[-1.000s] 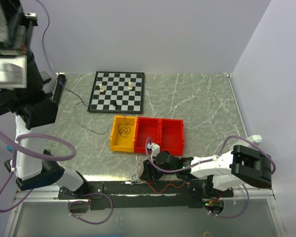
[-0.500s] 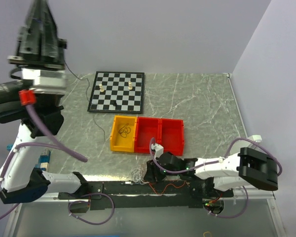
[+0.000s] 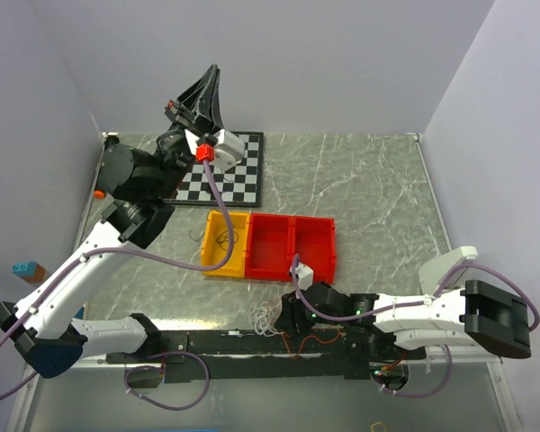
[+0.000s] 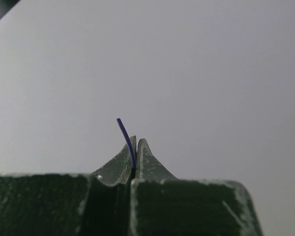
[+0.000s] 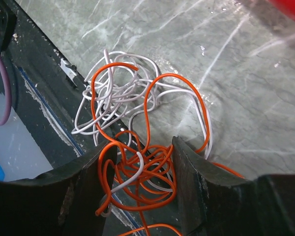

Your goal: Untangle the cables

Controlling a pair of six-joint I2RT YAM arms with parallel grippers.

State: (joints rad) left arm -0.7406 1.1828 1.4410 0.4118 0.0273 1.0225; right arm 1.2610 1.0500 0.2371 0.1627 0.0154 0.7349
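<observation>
The left claw [image 4: 135, 147] is pointing up in open air over the desk's [image 3: 369, 198] far-left area, clamping a bluish cable [image 4: 125, 135] whose short end is showing while the rest is lying hidden behind the fingers. A black cable [image 3: 227, 239] is lying coiled in the yellow bin [image 3: 211, 263]. The right claw [image 5: 140, 147] is hovering low at the desk's near edge, fingers standing apart around the tangled orange and white cables [image 5: 113, 91], which are overlapping the mounting rail [image 5: 39, 83] and running out of frame below.
</observation>
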